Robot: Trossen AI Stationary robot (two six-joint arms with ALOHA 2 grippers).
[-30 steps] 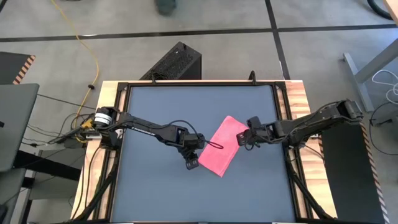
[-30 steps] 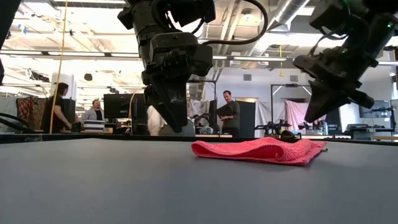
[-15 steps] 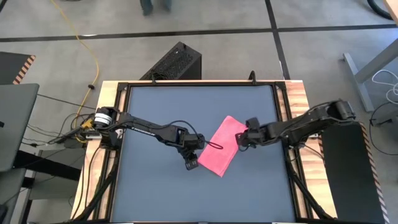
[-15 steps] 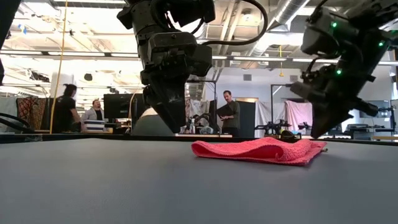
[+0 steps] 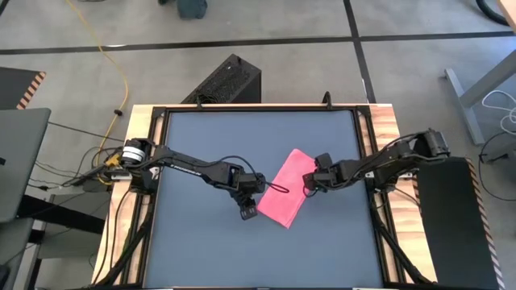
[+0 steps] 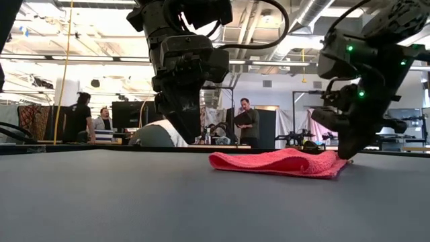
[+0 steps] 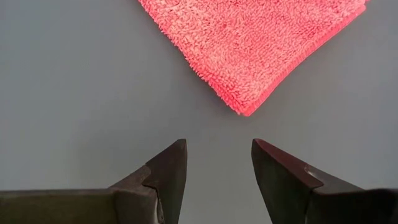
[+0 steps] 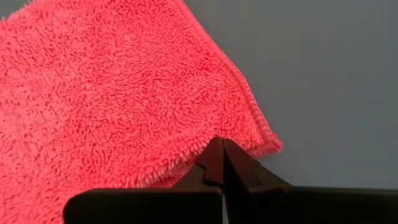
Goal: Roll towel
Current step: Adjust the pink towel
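The towel (image 5: 289, 187) lies flat on the dark grey tabletop (image 5: 210, 145), a folded pink oblong set slantwise between the two grippers. The right gripper (image 5: 309, 182) is down at the towel's edge on its own side, near one corner; in its wrist view the fingers (image 8: 222, 163) are pressed together with their tips touching the pile, though whether any cloth is pinched between them is hard to tell. The left gripper (image 5: 246, 211) hangs above the table just off the towel's opposite side. Its fingers (image 7: 171, 168) stand apart, and a towel corner (image 7: 244, 111) points toward the gap between them, just ahead of the tips and not touching.
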